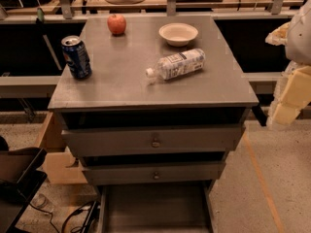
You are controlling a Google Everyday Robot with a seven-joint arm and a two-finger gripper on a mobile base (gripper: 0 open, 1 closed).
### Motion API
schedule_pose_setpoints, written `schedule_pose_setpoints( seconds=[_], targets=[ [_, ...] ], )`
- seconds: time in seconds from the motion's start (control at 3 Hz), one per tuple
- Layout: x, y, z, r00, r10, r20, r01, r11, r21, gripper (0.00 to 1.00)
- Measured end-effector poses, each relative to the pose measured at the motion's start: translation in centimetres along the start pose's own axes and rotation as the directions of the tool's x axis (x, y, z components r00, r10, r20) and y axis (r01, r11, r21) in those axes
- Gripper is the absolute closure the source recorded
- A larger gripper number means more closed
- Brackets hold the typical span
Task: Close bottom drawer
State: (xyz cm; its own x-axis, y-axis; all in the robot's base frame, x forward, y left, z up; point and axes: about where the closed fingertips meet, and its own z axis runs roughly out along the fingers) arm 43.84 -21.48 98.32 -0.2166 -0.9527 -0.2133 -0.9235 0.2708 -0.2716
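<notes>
Bottom drawer [155, 208] juts out toward the camera; gripper [290, 101] hangs right, state unclear.

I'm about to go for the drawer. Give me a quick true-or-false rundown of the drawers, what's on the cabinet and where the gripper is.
1. The bottom drawer is pulled out. True.
2. The bottle stands upright on the cabinet top. False: it lies on its side.
3. The gripper is touching the bottom drawer. False: it is at the right edge of the view, beside the cabinet, well apart from the drawer.
4. The can stands upright near the left edge of the top. True.
5. The apple sits in the bowl. False: it rests on the top, to the left of the bowl.
</notes>
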Motion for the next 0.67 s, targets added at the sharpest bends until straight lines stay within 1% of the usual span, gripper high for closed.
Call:
schedule_pose_setpoints(
  seconds=[0.33, 0.67],
  targets=[
    [0.0, 0.0, 0.0, 1.0, 0.0, 0.0, 0.0, 1.0, 0.0, 0.0],
    [2.1, 1.8, 2.0, 1.0, 0.014, -0.015, -0.015, 0.9992, -0.038, 0.0]
  ],
)
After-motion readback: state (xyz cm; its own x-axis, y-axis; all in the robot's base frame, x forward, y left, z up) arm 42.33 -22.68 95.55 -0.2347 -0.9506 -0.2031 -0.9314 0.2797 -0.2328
